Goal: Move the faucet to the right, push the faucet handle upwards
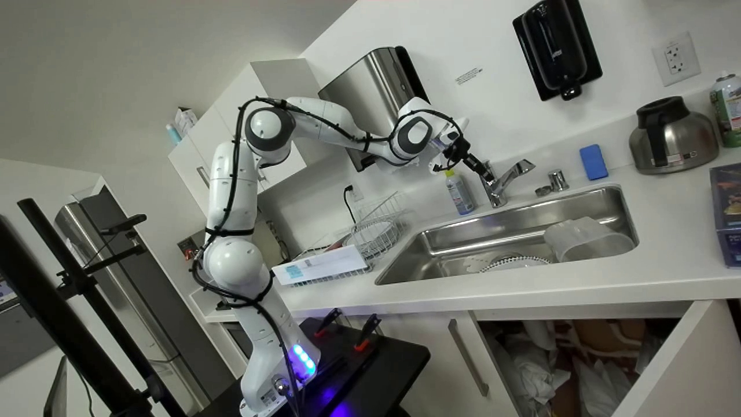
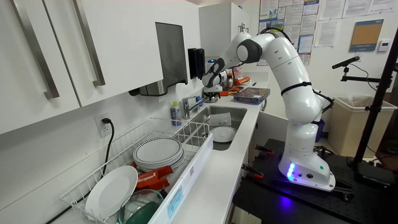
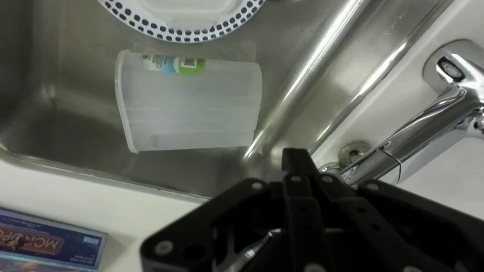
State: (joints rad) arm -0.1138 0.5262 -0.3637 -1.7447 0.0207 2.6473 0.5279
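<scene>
Wrist view, left to right: a Monopoly box (image 3: 49,241) lies on the white countertop (image 3: 151,219). Beyond it, a translucent plastic container (image 3: 193,107) rests on its side in the steel sink basin (image 3: 211,168), near a dotted-rim plate (image 3: 181,36). The gripper (image 3: 310,170) stands at the bottom edge, narrow, its fingers (image 3: 297,160) together. Right of their tips shows a chrome stub fitting (image 3: 330,167), partly hidden, then the faucet (image 3: 438,117), its spout (image 3: 408,143) slanting toward the gripper; whether they touch, I cannot tell. In both exterior views, a spray bottle (image 2: 176,115) stands just left of the faucet. The thin faucet handle (image 2: 189,98) tops its body, above the spout.
</scene>
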